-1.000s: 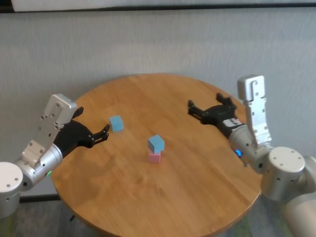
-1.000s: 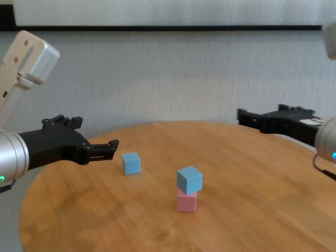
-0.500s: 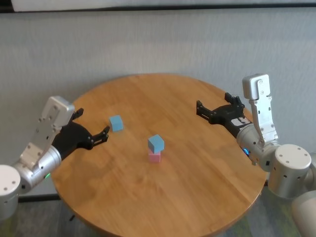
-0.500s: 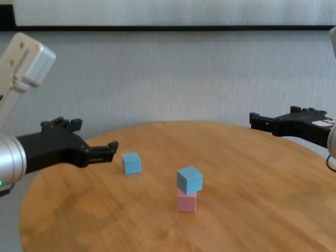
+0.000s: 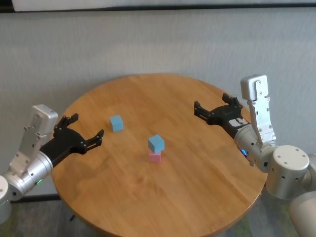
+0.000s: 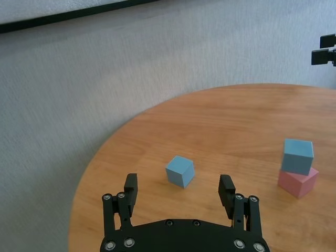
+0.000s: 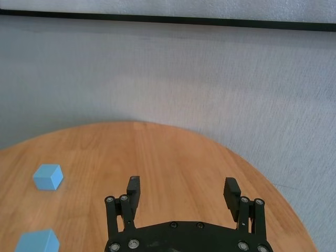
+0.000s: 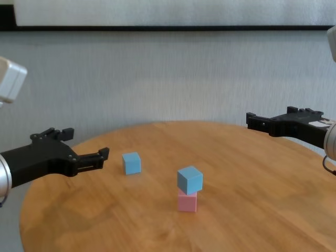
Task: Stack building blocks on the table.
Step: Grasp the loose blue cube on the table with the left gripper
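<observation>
Sitting corner-turned blue cube (image 5: 156, 143) atop pink cube (image 5: 154, 157)

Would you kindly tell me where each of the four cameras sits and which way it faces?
Head view: high, looking down on the round wood-grain table; both arms show.
Chest view: low, facing across the tabletop; left gripper and right gripper reach in.
Left wrist view: behind its open fingers, facing the loose light blue cube.
Right wrist view: behind its open fingers, over the table's far right.
Shared: head, chest and left wrist views show the blue cube on the pale pink cube.
</observation>
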